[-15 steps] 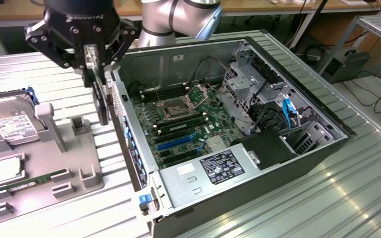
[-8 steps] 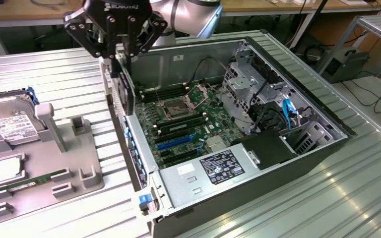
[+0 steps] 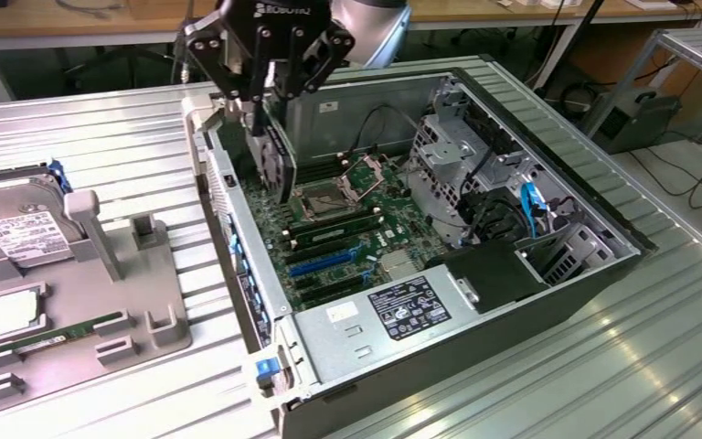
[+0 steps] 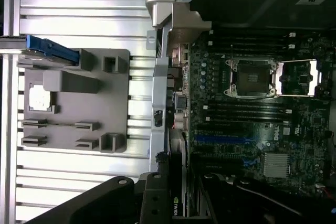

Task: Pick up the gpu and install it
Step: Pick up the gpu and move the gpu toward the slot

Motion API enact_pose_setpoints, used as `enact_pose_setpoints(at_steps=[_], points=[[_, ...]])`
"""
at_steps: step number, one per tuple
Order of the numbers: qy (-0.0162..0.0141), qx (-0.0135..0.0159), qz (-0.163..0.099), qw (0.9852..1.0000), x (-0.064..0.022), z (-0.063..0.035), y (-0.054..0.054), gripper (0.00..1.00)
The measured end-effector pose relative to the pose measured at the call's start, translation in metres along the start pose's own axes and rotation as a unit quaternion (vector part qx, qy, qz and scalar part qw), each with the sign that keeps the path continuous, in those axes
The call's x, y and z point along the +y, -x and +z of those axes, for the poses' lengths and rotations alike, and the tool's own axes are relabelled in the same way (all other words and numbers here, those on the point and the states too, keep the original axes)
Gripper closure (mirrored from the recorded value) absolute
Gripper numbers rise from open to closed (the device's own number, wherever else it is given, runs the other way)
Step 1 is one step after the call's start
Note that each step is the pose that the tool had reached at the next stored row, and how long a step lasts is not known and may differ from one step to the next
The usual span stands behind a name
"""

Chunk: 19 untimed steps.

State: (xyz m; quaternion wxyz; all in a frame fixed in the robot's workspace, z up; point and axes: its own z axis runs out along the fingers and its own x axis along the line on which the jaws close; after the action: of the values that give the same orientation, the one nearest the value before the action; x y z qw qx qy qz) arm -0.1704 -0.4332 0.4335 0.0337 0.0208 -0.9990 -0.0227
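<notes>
One graphics card (image 3: 278, 165) hangs in the gripper (image 3: 266, 114) above the open computer case (image 3: 510, 347).

We see the gripper's fingers closed on the card's top edge. The card stands on edge, dark and upright, over the far left part of the motherboard (image 3: 351, 229), just beside the case's left wall and not yet seated in a slot. On the exterior view's left, well apart from the case, a gray tray (image 3: 143, 274) holds a hard drive (image 3: 10, 229) and a green memory stick (image 3: 58, 331).
</notes>
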Motion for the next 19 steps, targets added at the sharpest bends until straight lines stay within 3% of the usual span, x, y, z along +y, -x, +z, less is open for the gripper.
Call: enact_pose_setpoints(at_steps=[5,19], points=[[0.0001,0.0032,0.000,1.0000,-0.0013,0.0043,0.026,0.74],[-0.0003,0.0034,0.000,1.0000,-0.0056,0.0269,0.095,0.74]])
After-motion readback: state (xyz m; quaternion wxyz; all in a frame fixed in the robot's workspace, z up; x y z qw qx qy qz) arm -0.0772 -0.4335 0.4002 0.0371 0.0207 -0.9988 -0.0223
